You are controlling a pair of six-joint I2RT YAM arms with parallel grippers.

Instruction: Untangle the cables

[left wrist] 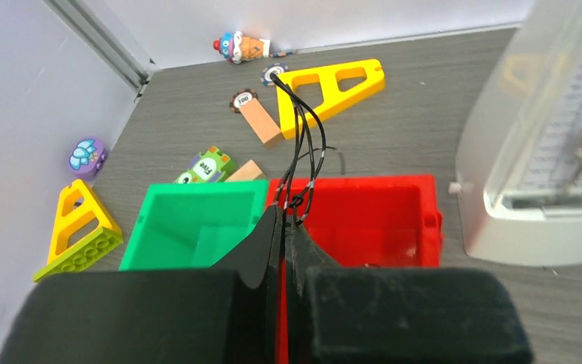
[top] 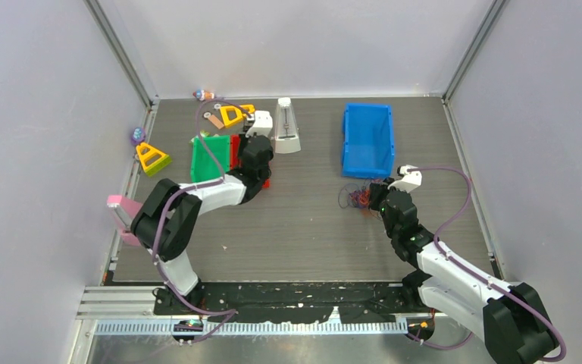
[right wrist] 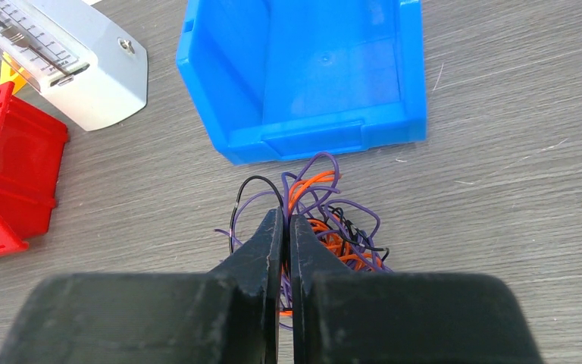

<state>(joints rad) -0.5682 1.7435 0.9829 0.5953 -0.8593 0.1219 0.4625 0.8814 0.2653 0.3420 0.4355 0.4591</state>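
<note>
The cables hang as a small tangle of orange, purple and black strands from my right gripper, just in front of the blue bin. My right gripper is above the table at the right side of the clump, shut, with purple and orange strands caught between its fingers. My left gripper is shut on a separate thin black cable. That cable loops away from the fingertips toward the back of the table. The left gripper hangs over the seam between the green bin and the red bin.
A white metronome-like device stands right of the red bin. Yellow triangular blocks, a small toy figure, chips and little blocks lie along the back left. Walls close in the table on three sides.
</note>
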